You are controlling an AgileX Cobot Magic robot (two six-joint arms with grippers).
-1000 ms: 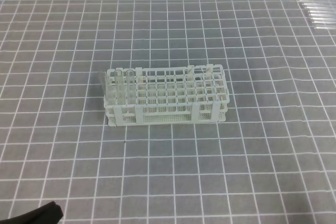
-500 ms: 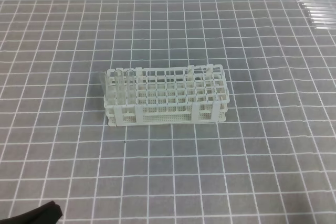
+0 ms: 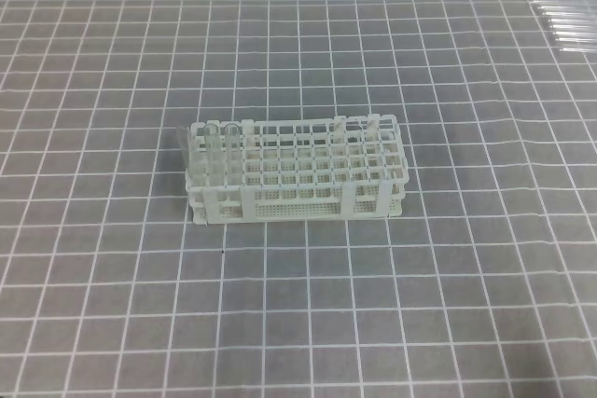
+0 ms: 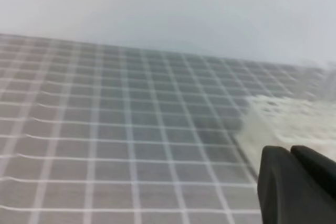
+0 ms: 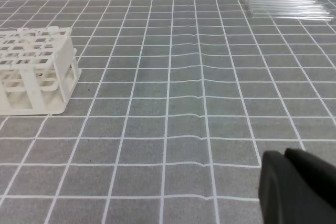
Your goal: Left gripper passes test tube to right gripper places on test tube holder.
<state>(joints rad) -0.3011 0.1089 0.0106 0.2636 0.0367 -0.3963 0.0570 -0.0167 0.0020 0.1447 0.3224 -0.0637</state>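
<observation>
Pre-pickup: test tube holder mid-desk, spare tubes far right corner. Left claw and right claw look clenched, empty. Next: left claw fetches a tube

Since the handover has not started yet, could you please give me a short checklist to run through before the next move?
1. Rack upright on the mat: ok.
2. Free cells in the rack: ok, most look empty.
3. Spare tubes lying at the far right corner: ok.
4. Left gripper holding a tube: not ok, none seen.
5. Right gripper free to receive: ok, nothing in it.
6. Either gripper open: cannot tell.
</observation>
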